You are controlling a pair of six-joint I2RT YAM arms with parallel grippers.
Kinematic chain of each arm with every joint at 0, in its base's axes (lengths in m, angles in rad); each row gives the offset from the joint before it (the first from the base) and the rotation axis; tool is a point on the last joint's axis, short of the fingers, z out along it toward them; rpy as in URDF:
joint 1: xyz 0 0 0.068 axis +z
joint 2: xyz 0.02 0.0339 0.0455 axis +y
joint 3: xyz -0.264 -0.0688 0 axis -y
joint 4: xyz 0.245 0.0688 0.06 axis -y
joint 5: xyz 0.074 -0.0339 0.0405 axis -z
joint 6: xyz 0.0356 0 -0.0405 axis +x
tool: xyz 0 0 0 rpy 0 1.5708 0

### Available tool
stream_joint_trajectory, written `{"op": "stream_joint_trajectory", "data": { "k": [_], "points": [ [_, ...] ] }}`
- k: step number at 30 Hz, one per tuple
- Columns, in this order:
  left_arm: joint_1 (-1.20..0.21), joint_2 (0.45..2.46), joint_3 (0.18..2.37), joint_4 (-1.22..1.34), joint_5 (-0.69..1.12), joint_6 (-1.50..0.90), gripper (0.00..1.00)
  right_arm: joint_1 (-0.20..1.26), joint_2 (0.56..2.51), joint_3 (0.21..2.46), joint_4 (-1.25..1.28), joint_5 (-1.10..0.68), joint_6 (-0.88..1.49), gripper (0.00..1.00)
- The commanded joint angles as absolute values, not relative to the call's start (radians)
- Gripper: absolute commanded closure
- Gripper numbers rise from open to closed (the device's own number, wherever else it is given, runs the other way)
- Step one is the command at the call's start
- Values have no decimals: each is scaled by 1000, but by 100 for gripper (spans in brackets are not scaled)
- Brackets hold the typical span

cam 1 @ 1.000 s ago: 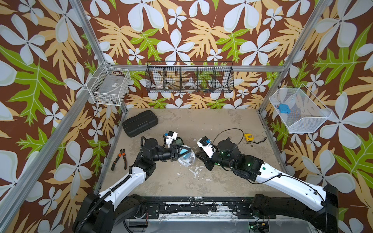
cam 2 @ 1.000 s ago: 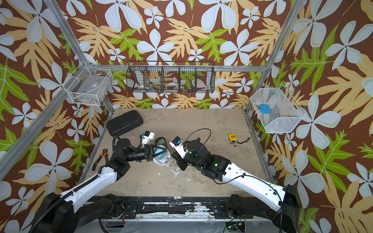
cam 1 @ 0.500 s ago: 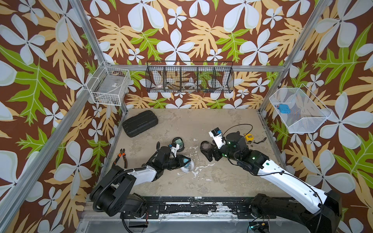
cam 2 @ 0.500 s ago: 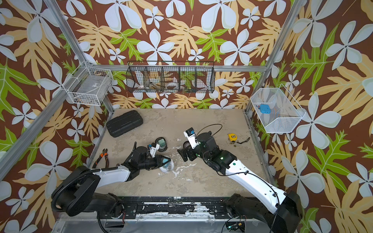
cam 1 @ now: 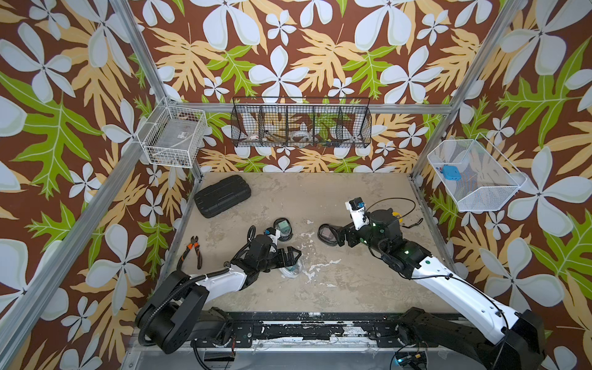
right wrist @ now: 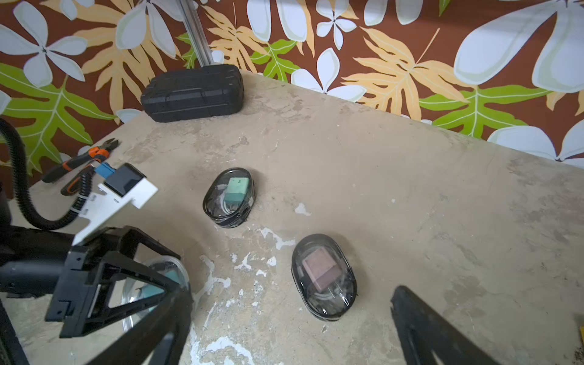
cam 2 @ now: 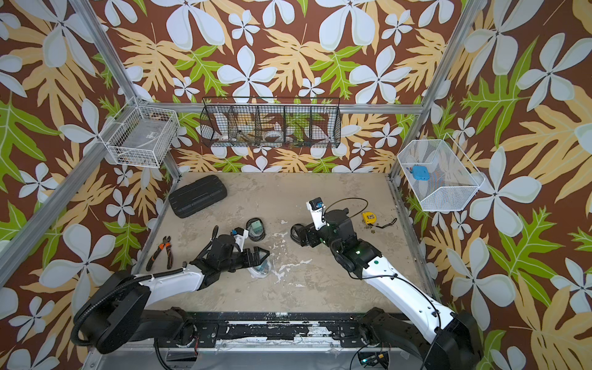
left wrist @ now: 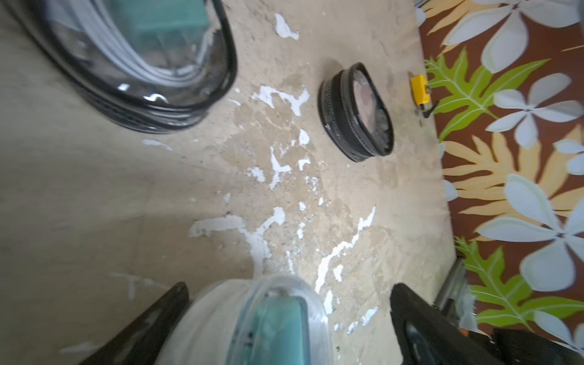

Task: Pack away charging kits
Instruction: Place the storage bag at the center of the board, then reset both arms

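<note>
Three oval pouches lie on the table, each with a plug block inside. The clear-rimmed pouch (cam 1: 292,271) (left wrist: 268,322) holds a teal block and sits between the fingers of my open left gripper (cam 1: 291,259) (left wrist: 289,303), with a gap on one side. A black-rimmed pouch (cam 1: 283,228) (right wrist: 229,197) with a mint green block and white cable lies just behind it. The other black-rimmed pouch (cam 1: 328,234) (right wrist: 322,278) holds a dusty pink block. My right gripper (cam 1: 343,237) (right wrist: 292,316) stands open high above it, apart from it.
A black ribbed hard case (cam 1: 222,195) lies at the back left, with pliers (cam 1: 192,253) by the left edge. A yellow tape measure (cam 2: 368,217) is behind the right arm. On the walls hang a white basket (cam 1: 173,141), a black basket (cam 1: 301,123), and a white basket (cam 1: 474,189) holding a blue gadget (cam 1: 450,171).
Both grippers were shut on the clear-rimmed pouch, above the table. The right let go and moved back right to high above the pink pouch. The left lowered the pouch to the table and opened.
</note>
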State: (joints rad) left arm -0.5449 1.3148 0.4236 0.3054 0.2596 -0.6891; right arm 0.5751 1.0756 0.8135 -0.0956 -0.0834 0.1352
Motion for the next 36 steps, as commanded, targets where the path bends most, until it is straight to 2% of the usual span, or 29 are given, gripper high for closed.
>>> {"op": "stream_joint_trajectory", "data": {
  "k": [1,4,9,13,16,18,20,22,24,26,29,31,36],
  "points": [
    [-543,1271,442,65,95,-605,0,571,1039,778,9,-45,108,0],
    [-542,1230,483,-103,-55,-621,0,555,1005,765,73,-7,66,0],
    [-541,1134,548,-256,-253,-662,0,502,1109,876,-4,-126,12,0],
    [-531,1103,647,-313,-322,-655,1,485,1018,716,306,44,11,0],
    [-485,1076,717,-292,-371,-550,0,392,1052,723,259,17,-36,0],
    [-445,1059,697,-177,-405,-388,0,300,1070,735,237,20,-40,0],
    [-428,1019,609,5,-454,-198,0,232,1045,644,343,72,-72,0],
    [-366,986,510,186,-468,-60,0,127,1035,560,419,26,-32,0],
    [-309,997,443,310,-503,-28,0,46,1040,479,499,-13,20,0],
    [-307,1046,374,470,-563,38,0,34,1053,380,615,19,9,0],
    [-238,1113,269,741,-443,16,0,30,1120,302,770,72,28,0],
    [-187,1184,235,884,-429,-12,0,25,1212,269,888,89,34,0],
    [-140,1327,223,1058,-342,-6,0,19,1356,204,1111,99,35,0]
  ]
}}
